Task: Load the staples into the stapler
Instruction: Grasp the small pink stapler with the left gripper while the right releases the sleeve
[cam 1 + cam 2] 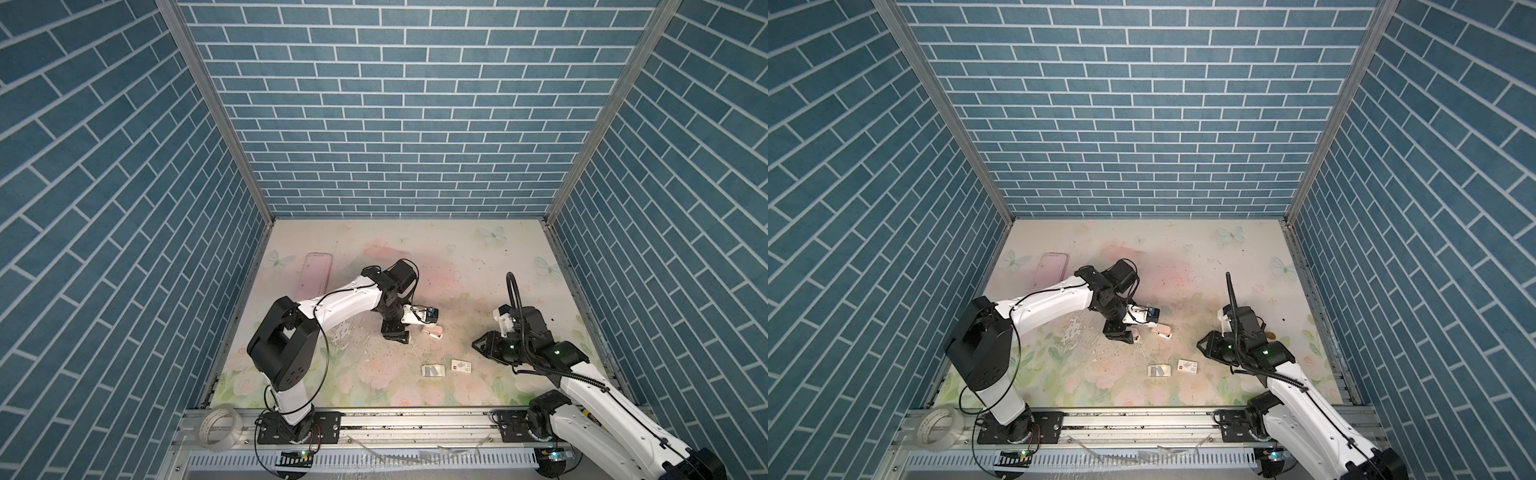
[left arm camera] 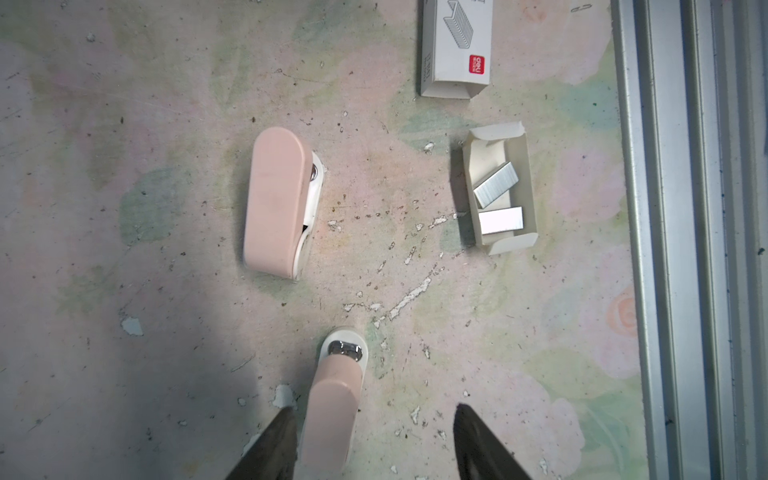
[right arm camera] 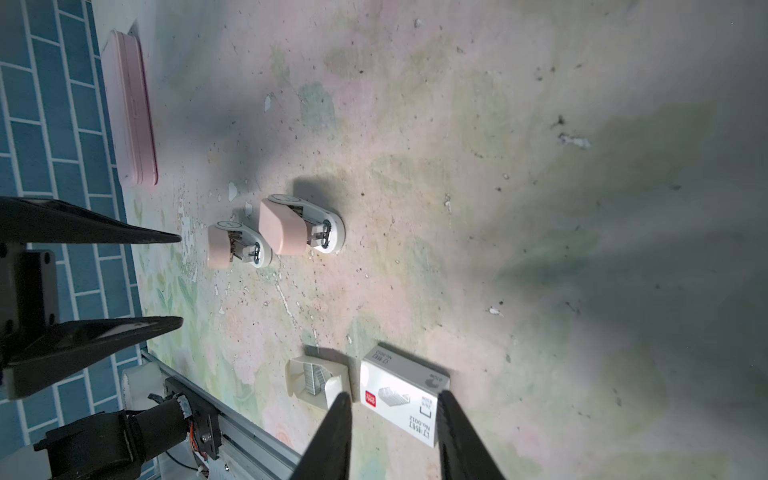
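Observation:
Two small pink staplers stand on the flowered table. One stapler (image 2: 332, 399) is below the fingers of my left gripper (image 2: 372, 436), not yet between them, and the jaws are open. The second stapler (image 2: 278, 203) (image 1: 432, 330) stands free just beyond it. The staples (image 2: 496, 189) are two grey strips in a cream tray (image 2: 525, 166) (image 1: 433, 370) near the front. My right gripper (image 3: 395, 415) (image 1: 476, 344) hovers open above the table at the right, holding nothing, and past its fingers I see the tray and a white sleeve.
The white sleeve (image 1: 462, 365) with a red mark lies right of the tray. A pink case (image 1: 314, 278) lies at the back left. A tape roll (image 1: 221, 428) sits on the aluminium rail (image 1: 415, 419) along the front edge. Blue brick walls enclose three sides.

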`<state>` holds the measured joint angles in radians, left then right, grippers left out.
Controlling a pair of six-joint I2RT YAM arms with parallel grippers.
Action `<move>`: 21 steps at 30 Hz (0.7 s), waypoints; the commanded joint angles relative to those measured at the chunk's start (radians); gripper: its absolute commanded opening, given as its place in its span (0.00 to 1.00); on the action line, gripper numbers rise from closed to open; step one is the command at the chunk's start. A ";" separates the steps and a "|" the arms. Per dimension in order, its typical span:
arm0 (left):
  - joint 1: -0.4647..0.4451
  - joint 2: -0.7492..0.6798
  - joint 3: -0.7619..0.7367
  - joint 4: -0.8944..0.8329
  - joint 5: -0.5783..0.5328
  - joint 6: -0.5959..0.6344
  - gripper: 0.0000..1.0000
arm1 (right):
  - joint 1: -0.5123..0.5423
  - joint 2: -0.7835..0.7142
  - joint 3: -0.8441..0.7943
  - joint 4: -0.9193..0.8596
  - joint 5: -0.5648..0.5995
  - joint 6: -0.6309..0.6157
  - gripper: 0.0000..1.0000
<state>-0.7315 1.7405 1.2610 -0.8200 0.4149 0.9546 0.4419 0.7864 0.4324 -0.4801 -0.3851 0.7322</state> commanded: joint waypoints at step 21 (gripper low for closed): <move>0.009 0.102 -0.032 0.081 -0.041 0.055 0.46 | -0.014 -0.017 0.009 0.060 0.038 -0.017 0.34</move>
<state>-0.7307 1.8374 1.2366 -0.7391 0.3775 1.0000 0.4335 0.7792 0.4343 -0.4038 -0.3683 0.7242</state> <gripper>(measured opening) 0.474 0.339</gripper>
